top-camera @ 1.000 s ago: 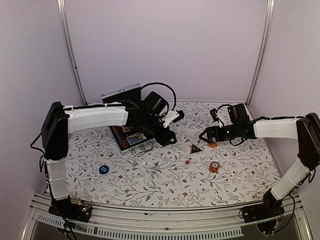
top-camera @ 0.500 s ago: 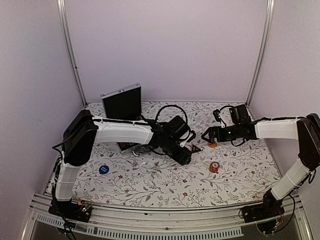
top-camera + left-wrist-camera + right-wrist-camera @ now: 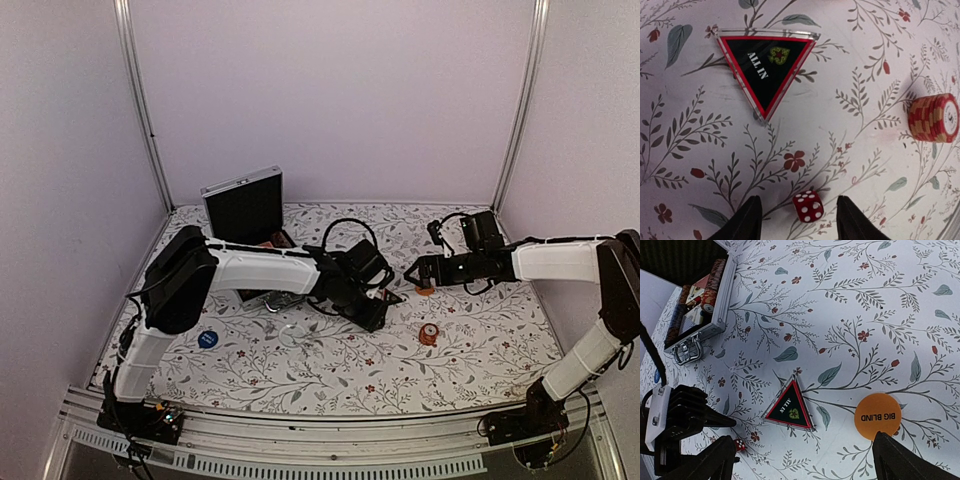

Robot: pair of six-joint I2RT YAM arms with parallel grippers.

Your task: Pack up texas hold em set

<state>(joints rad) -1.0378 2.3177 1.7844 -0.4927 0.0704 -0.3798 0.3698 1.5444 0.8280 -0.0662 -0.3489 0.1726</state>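
The silver case stands open at the back left; in the right wrist view the case holds chip rows and card decks. My left gripper is low over the cloth, open, with a small red die between its fingers and a gap on each side. Just beyond lies the black triangular ALL IN token, and a reddish chip stack stands upright to the right. My right gripper is open and empty above the triangular token and the orange BIG BLIND token.
A blue round token and a clear round token lie on the floral cloth at the near left. The chip stack sits right of centre. Both arms meet near the middle, fingertips a short distance apart.
My left arm has swung from the case to the middle and come down over the die, its jaws narrowing a little. The right arm has barely moved.
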